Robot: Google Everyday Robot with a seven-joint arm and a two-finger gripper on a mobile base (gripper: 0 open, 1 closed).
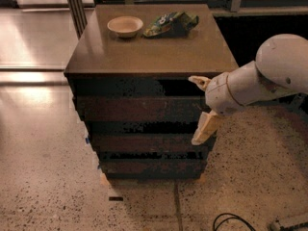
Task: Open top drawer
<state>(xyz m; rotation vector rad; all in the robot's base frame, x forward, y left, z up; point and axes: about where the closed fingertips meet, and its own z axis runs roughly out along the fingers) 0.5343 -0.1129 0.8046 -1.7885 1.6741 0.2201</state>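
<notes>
The top drawer is the wide dark reddish-brown front just under the cabinet's top slab. It sits about flush with the cabinet. My gripper comes in from the right on a white arm and is open. One cream finger is above the drawer's right end and the other is below it, so the front's right edge lies between them. Whether either finger touches the wood does not show.
Two shorter brown drawer fronts sit below the top one. A pale bowl and a green snack bag lie at the back of the cabinet top. A black cable lies on the speckled floor at the front right.
</notes>
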